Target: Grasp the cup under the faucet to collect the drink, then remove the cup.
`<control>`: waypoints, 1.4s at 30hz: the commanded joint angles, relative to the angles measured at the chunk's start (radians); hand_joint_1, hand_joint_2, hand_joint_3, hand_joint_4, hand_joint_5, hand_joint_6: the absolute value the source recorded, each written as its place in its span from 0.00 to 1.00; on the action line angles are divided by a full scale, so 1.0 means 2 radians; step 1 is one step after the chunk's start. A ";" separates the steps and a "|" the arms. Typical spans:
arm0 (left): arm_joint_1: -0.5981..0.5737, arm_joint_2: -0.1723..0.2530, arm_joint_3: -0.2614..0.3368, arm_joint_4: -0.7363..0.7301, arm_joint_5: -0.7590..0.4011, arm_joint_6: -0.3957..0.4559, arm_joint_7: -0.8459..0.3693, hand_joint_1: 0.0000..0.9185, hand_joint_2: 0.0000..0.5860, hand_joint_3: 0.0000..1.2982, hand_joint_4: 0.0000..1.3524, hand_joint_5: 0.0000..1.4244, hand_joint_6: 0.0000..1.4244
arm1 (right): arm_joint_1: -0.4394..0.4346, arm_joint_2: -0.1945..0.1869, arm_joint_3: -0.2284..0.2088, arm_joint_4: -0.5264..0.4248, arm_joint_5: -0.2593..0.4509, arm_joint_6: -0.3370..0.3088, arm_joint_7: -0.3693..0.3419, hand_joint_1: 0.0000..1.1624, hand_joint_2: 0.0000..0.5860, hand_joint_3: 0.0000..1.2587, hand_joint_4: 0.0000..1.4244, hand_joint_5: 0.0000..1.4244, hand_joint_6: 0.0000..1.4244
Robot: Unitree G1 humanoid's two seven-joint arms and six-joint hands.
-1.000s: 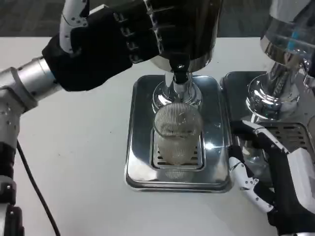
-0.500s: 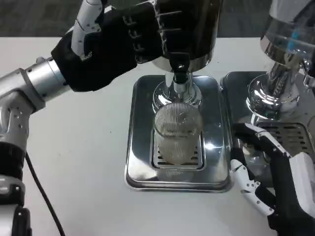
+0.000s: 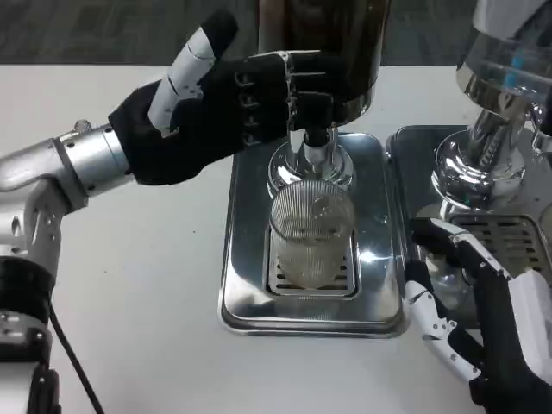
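Cup (image 3: 312,235) clear, ribbed, upright under faucet (image 3: 316,140) — both robot hands unclenched, holding nothing.

White table (image 3: 129,285) carries shiny steel drip tray (image 3: 246,259) at centre; second steel tray (image 3: 410,147) just beside it, right.

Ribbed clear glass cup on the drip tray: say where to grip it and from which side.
Grip the ribbed clear glass cup around its upright side wall at mid-height, coming from its right, where the open right hand waits. The black faucet spout blocks the rim from above, and the left hand is at the dispenser.
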 commanded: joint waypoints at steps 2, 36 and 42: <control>0.015 0.004 -0.010 0.002 0.028 -0.048 0.004 0.00 0.19 0.17 0.14 0.15 0.07 | 0.003 -0.002 -0.002 -0.006 0.002 -0.003 -0.004 0.29 0.76 0.29 0.26 0.25 0.24; 0.023 0.010 -0.063 0.083 0.115 -0.337 0.061 0.00 0.20 0.14 0.12 0.14 0.07 | 0.016 -0.002 -0.006 -0.018 0.002 0.002 -0.002 0.28 0.76 0.28 0.26 0.24 0.23; 0.025 0.013 -0.077 0.088 0.125 -0.375 0.072 0.00 0.20 0.13 0.09 0.13 0.06 | 0.014 -0.003 -0.006 -0.018 0.001 0.002 -0.001 0.28 0.76 0.28 0.26 0.24 0.23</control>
